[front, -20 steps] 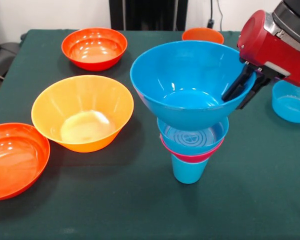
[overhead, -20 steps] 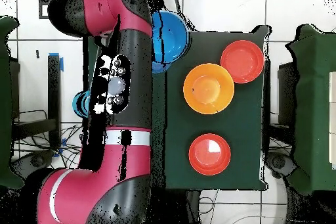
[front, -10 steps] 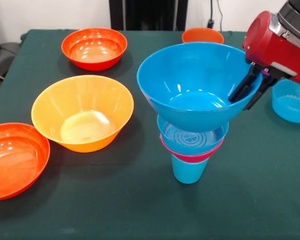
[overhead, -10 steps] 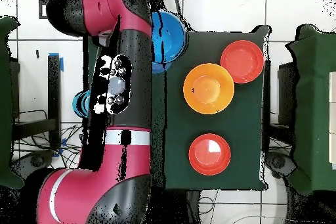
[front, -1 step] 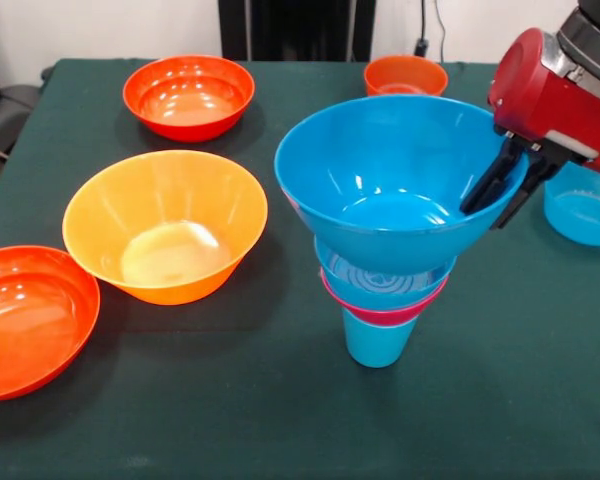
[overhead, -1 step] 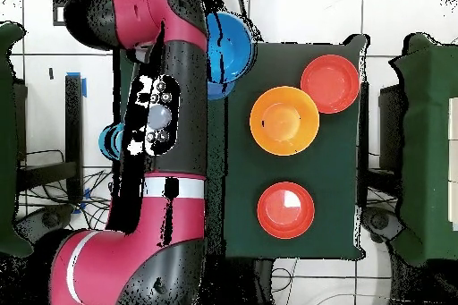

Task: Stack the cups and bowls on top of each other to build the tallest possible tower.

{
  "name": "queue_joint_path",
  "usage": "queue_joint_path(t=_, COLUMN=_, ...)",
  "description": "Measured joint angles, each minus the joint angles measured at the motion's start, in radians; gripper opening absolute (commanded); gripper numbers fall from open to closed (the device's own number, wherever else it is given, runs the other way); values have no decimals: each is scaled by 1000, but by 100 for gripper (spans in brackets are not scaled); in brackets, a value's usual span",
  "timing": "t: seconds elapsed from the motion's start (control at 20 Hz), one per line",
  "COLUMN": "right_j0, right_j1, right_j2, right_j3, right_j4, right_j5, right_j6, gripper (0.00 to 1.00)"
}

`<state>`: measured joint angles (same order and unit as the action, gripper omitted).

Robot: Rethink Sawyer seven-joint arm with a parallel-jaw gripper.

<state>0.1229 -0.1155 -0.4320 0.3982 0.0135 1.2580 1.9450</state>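
Over the tower (front, -1 step: 382, 300), the large blue bowl (front, -1 step: 398, 185) has barely moved during the last second, and its base still hangs just above the small blue bowl (front, -1 step: 384, 274) beneath it. The gripper (front, -1 step: 507, 184) is still clamped on the bowl's right rim, one black finger inside the wall and one outside, so the bowl has not been let go.

Below the small blue bowl the stack reads pink bowl (front, -1 step: 382, 313), then blue cup (front, -1 step: 378, 343) standing on the green table (front, -1 step: 280, 400). The big bowl looks roughly level and centred on the tower (though how far above it the bowl hangs cannot be told from the front view), which suggests lowering and release are what remain.

Left of the tower stands the yellow-orange bowl (front, -1 step: 165, 226), with a red-orange bowl (front, -1 step: 27, 318) further left of it at the table's edge and another red-orange bowl (front, -1 step: 188, 95) beyond it. Behind the tower is a small orange bowl (front, -1 step: 406, 75); to the tower's right, past the gripper, a light blue vessel (front, -1 step: 582, 204) is partly hidden by the arm. None of these has moved. From overhead the arm (overhead, -1 step: 161, 131) covers the tower, leaving only part of the large bowl showing.
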Motion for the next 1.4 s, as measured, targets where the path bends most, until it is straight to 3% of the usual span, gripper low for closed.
queue_joint_path(t=1.4, right_j0=22, right_j1=5, right_j2=-3, right_j3=47, right_j4=1, right_j5=-23, right_j6=2, gripper=0)
